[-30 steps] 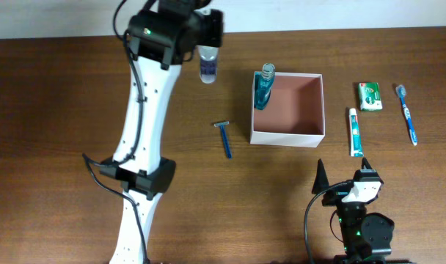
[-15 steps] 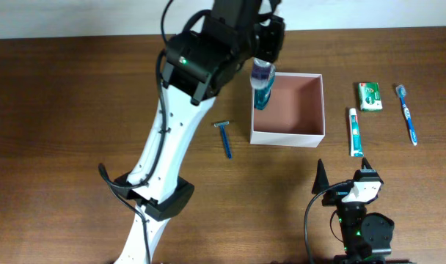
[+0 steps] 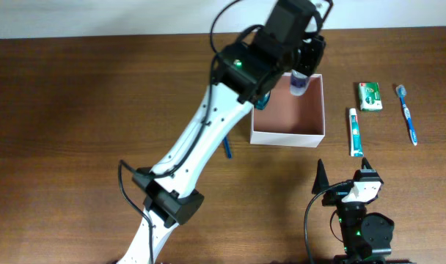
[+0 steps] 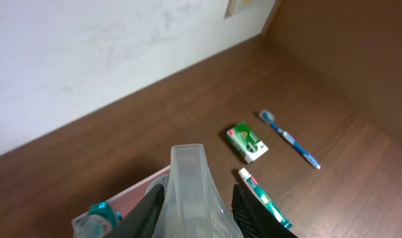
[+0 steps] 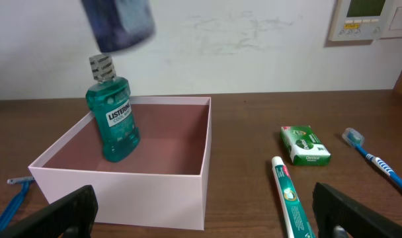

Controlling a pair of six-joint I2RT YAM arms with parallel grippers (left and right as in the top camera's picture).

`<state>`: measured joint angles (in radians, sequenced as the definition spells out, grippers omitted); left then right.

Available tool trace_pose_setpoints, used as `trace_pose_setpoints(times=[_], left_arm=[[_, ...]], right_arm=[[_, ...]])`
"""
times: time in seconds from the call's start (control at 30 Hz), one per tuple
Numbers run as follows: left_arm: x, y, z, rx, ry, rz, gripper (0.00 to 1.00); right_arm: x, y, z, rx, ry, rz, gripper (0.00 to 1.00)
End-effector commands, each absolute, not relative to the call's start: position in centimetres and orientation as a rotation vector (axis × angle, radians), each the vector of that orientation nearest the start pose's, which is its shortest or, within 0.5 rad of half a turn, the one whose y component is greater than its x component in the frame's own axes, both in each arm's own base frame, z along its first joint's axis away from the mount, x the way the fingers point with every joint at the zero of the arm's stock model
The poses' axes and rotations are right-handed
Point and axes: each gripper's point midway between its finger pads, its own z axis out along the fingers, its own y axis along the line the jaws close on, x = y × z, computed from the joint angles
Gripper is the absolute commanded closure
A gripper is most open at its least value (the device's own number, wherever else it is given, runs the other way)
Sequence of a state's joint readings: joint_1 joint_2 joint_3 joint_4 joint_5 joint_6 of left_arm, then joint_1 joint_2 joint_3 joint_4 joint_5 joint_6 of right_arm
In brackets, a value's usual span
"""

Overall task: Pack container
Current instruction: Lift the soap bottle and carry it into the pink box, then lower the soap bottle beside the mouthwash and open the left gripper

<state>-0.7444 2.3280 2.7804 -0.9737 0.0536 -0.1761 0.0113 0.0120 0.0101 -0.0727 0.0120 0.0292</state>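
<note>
Left gripper clamped on a small clear bottle. The box lies directly beneath the hand, with the mouthwash standing to its left. Right gripper parked nearer, jaws wide apart, holding nothing.

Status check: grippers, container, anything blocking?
Left gripper shut on small bottle, above the container, far side. Right gripper open, parked, holding nothing. Only mouthwash inside; nothing blocking the drop.
</note>
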Motion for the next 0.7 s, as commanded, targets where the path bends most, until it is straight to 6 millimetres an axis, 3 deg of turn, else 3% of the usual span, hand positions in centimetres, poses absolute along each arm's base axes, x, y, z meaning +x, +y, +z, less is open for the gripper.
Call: trace_pose_setpoints(times=[0.0, 0.33, 0.67], left_arm=[[44.4, -42.2, 34.6, 0.627, 2.031, -0.618, 0.90], [46.9, -43.2, 28.8, 0.601, 2.067, -0.547, 0.90], [48.8, -42.4, 25.6, 0.558, 2.086, -0.478, 0.89]], right_arm=[[24.6, 0.3, 15.6, 0.015, 1.650, 0.031, 0.01], [24.6, 0.3, 15.6, 0.015, 1.650, 0.031, 0.01], [24.6, 0.3, 15.6, 0.015, 1.650, 0.031, 0.01]])
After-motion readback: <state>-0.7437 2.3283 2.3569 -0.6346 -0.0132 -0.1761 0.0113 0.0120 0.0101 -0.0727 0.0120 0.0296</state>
